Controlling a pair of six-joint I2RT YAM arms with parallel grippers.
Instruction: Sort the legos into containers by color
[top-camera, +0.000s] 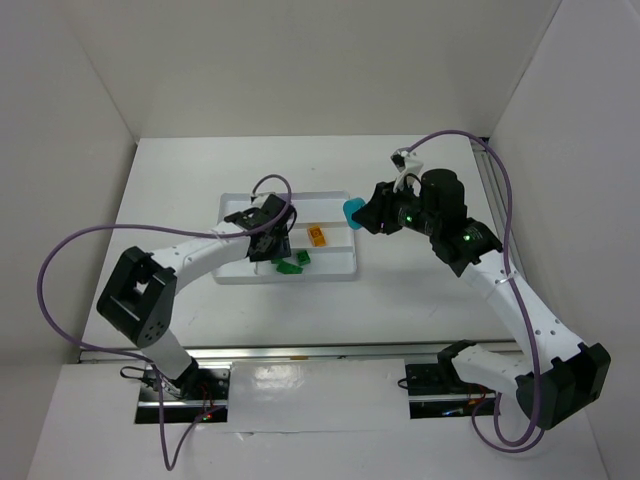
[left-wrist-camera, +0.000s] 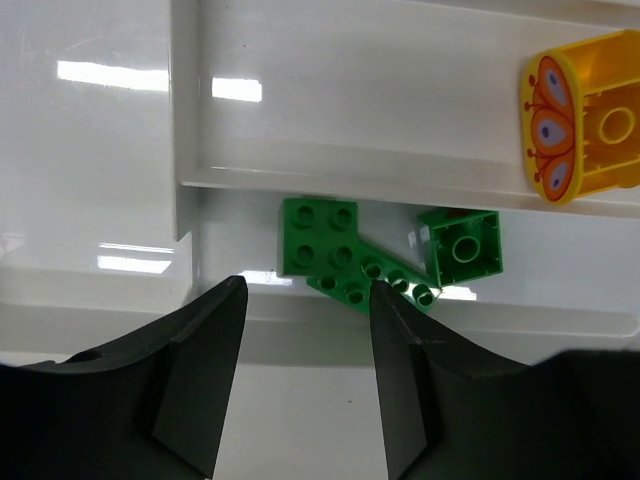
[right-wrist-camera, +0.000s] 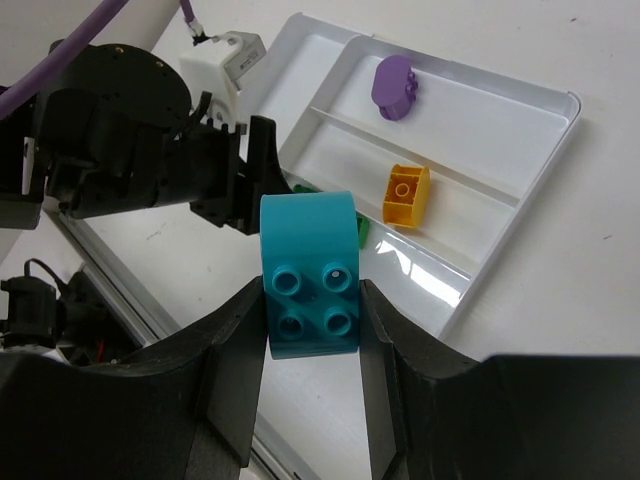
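In the top view we see the white tray (top-camera: 335, 255) at the middle of the frame, with both arms reaching toward it. The right gripper (top-camera: 362, 215) comes in from the right and clamps the cyan brick (top-camera: 352, 212) between its two fingers, right at the tray's upper right corner. We cannot tell from this view how high the brick hangs over the rim.

The right wrist view confirms the grip. The right gripper (right-wrist-camera: 310, 310) presses on both flanks of the cyan brick (right-wrist-camera: 308, 270), whose four studs face the camera at centre frame. Behind it the tray (right-wrist-camera: 500, 120) runs toward the upper right. A purple piece (right-wrist-camera: 395, 85) lies in the farthest compartment, and the yellow-orange brick (right-wrist-camera: 407, 193) lies in the strip next to it.

The left gripper (top-camera: 275, 240) sits over the left half of the tray. In its wrist view the left gripper (left-wrist-camera: 308, 290) has its jaws apart with nothing between them. The green bricks (left-wrist-camera: 375, 262) lie just past the fingertips in the compartment at lower centre, three pieces touching one another: a square plate, a longer plate and a small block. One divider wall of the tray (left-wrist-camera: 400, 180) separates them from the yellow-orange brick (left-wrist-camera: 585, 115) at the upper right, which shows a printed butterfly face.

From above, the green bricks (top-camera: 292, 264) lie along the tray's lower edge, and the yellow-orange brick (top-camera: 317, 236) lies near its middle.
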